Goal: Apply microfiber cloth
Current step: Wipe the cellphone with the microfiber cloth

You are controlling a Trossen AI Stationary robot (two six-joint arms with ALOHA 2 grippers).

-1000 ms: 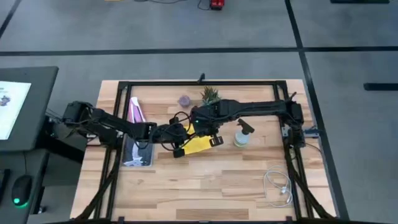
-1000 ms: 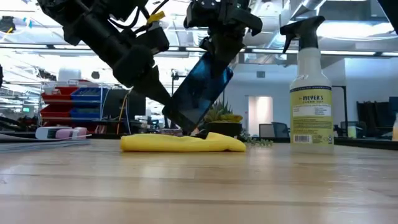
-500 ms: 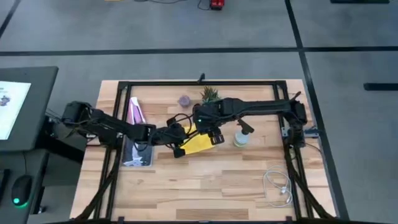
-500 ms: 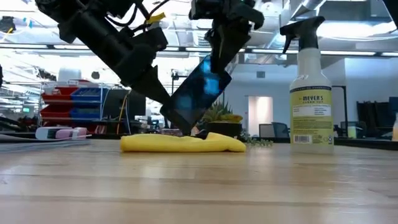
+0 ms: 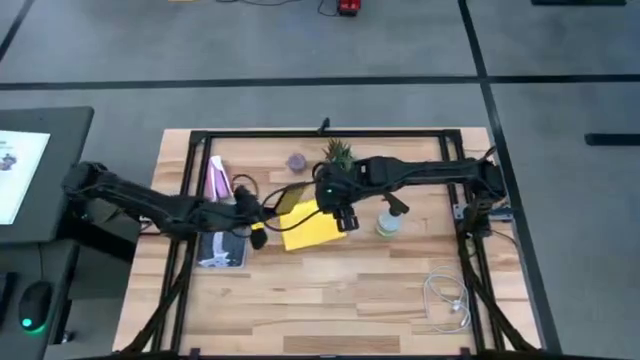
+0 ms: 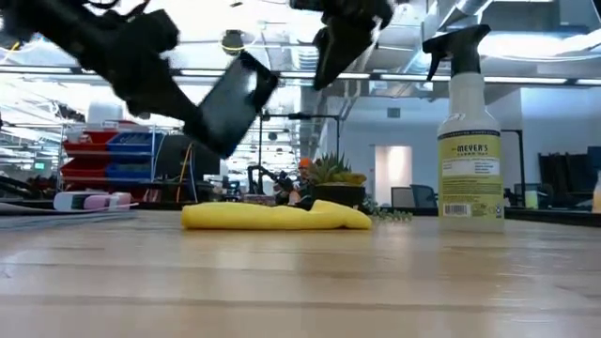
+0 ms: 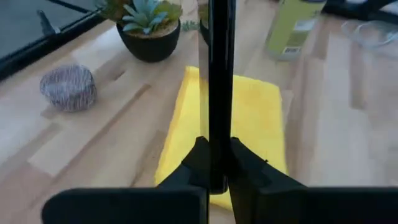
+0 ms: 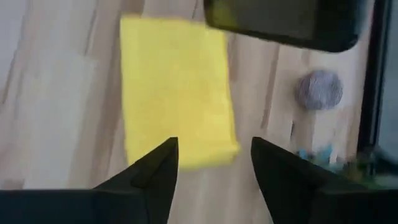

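The microfiber cloth (image 5: pixel 310 228) lies flat on the table (image 5: pixel 330 300) near its middle, a yellow square with nothing resting on it, and from table height it shows as a low, slightly rumpled pad with a thicker fold toward the spray bottle (image 6: pixel 467 131). The left gripper (image 7: pixel 211 163) is clenched on the edge of a black smartphone (image 7: pixel 219 81), holding it up off the wood to the left of the cloth, tilted in the air. The right gripper (image 8: pixel 212 163) hovers over the cloth's right side with its fingers spread and empty. So the cloth is free for the taking! Expect it to be very light, soft and floppy: it will drape and fold the moment it lifts, and it may slide on the smooth wood if pushed from the side instead of pinched. It is in no way fragile. The best hold looks like the edge or corner just below the open right gripper, or the raised fold, where the fingers can close down on a bunch of fabric. A small potted plant (image 7: pixel 148 26) stands just beyond the cloth's far edge, with a round grey object (image 7: pixel 68 88) to its left, and the bottle is near on the right, so there is little room to swing.
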